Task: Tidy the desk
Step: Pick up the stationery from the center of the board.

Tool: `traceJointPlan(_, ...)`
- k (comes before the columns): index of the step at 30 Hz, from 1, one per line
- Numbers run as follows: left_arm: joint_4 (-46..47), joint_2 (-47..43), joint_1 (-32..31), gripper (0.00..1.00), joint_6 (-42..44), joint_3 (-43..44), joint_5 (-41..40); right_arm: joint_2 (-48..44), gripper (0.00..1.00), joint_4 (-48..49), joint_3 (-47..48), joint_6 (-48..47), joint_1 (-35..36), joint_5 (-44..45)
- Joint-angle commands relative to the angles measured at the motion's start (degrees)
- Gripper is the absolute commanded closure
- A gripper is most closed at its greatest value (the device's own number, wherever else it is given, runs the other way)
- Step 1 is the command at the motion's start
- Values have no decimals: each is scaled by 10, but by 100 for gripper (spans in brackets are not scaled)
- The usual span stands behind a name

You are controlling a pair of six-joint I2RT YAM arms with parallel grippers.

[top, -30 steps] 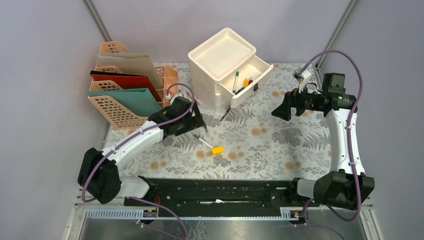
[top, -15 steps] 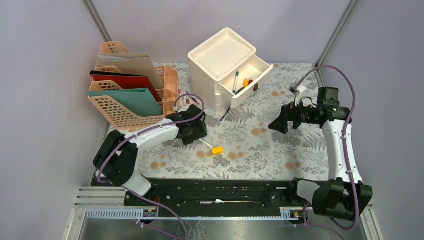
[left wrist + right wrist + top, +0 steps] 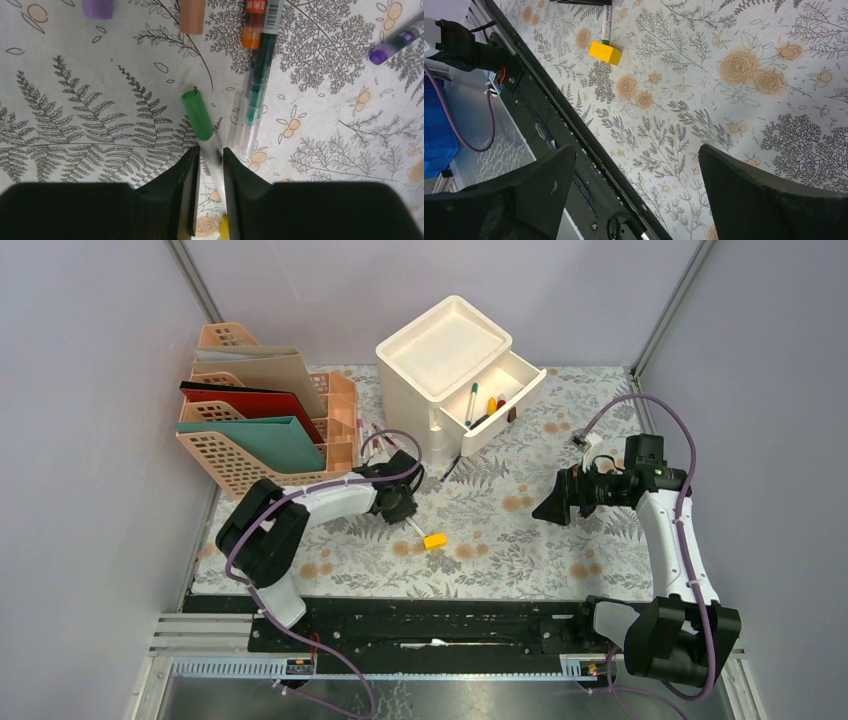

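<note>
- Now, nearest: a yellow block (image 3: 434, 540) touches the green-capped pen's (image 3: 197, 115) near end on the desk (image 3: 520, 550), which spreads beneath both arms.
- Left gripper (image 3: 210, 152) straddles that pen's barrel, jaws narrow; whether they pinch it yet I cannot tell.
- A clear pen (image 3: 252, 110) lies just beside one finger (image 3: 235, 195); a lift could snag or roll it.
- Right gripper (image 3: 553, 502) hovers well apart, jaws wide, empty.

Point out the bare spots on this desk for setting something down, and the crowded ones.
Free: the floral-cloth desk between the small yellow block and the right end effector; also the far right corner beside the white drawer unit. Crowded: around the left end effector, where pens lie before the peach mesh file rack.
</note>
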Motion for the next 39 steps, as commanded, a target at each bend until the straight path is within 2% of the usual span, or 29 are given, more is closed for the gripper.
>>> traceJointPlan(1, 0, 32, -3, 80, 1, -3, -26, -14, 0, 3, 6, -8, -3, -15)
traceJointPlan(5, -16, 35, -2, 98, 30, 17, -38, -38, 0, 3, -3, -8, -3, -15)
traceJointPlan(11, -39, -17, -12, 100, 89, 27, -66, -69, 0, 3, -34, -8, -3, -15)
traceJointPlan(12, -39, -31, -12, 100, 107, 23, -68, -72, 0, 3, -36, 147, -3, -15)
traceJointPlan(13, -37, -46, -12, 100, 124, 17, -69, -73, 0, 3, -36, 130, -3, 109)
traceJointPlan(14, -34, -64, -12, 100, 142, 8, -69, -73, 0, 258, -33, 129, -3, -36)
traceJointPlan(17, 28, -137, -13, 100, 202, -31, -34, -65, 1, 235, -24, 123, -3, -56)
traceJointPlan(19, 83, -200, -12, 100, 241, -60, 2, -60, 1, 226, -15, 109, -3, -24)
traceJointPlan(23, 152, -286, -13, 100, 267, -87, 37, -46, 1, 201, 14, 81, -3, 62)
traceJointPlan(26, 150, -327, -12, 100, 262, -104, 19, -35, 1, 178, 31, 60, -3, 55)
traceJointPlan(28, 114, -331, -11, 99, 248, -105, 5, -32, 1, 174, 32, 57, -3, 38)
traceJointPlan(31, 50, -305, -10, 82, 235, -97, 2, -32, 1, 180, 22, 65, -3, 25)
traceJointPlan(35, 23, -256, -11, 61, 219, -88, 14, -29, 1, 209, 0, 95, -3, 19)
traceJointPlan(39, 24, -196, -17, 50, 199, -76, 30, -21, 1, 211, -3, 100, -3, 19)
